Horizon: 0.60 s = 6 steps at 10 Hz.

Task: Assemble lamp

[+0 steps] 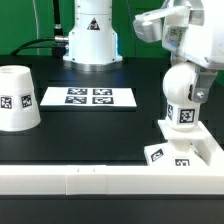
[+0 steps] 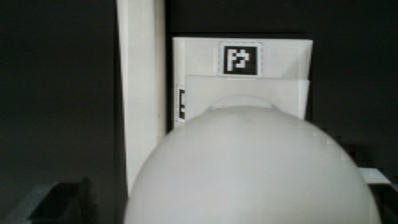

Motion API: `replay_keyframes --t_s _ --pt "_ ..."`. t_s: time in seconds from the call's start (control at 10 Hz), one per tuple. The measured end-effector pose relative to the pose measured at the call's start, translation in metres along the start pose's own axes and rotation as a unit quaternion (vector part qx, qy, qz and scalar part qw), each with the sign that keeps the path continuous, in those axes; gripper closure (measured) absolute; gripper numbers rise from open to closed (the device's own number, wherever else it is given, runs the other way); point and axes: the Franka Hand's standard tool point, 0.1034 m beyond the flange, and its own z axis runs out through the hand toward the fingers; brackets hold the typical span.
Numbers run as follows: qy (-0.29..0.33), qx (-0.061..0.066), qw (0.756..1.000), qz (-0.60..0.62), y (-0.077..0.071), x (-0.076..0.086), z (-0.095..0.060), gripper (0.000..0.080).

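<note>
The round-headed bulb [image 1: 180, 92] stands upright with its tagged neck on the flat square base [image 1: 200, 152] at the exterior view's right. My gripper [image 1: 186, 72] comes down on it from above and is open around the bulb's head. In the wrist view the bulb's head [image 2: 240, 160] fills the space between the jaws, and the base [image 2: 249, 85] with its tag lies beyond it. The fingers are only partly hidden by the bulb. The tapered shade [image 1: 18, 97] stands mouth-down at the exterior view's left, apart from the gripper.
The marker board [image 1: 88, 97] lies flat mid-table in front of the robot's pedestal [image 1: 92, 40]. The long white rail [image 1: 90, 181] runs along the front edge, touching the base; it also shows in the wrist view [image 2: 143, 80].
</note>
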Motion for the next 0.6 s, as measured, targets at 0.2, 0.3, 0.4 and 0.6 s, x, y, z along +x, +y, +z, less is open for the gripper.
replay_keyframes --t_s 0.2,0.3,0.4,0.6 --pt "0.0 0.001 1.0 -0.022 -0.0002 -0.0016 0.0007 0.0101" --pt "0.0 0.001 1.0 -0.02 -0.0003 -0.0018 0.0009 0.0226" --pt "0.0 0.001 1.0 -0.02 -0.0003 -0.0021 0.0009 0.0222" --pt "0.0 0.001 1.0 -0.016 -0.0003 -0.0023 0.0009 0.0222"
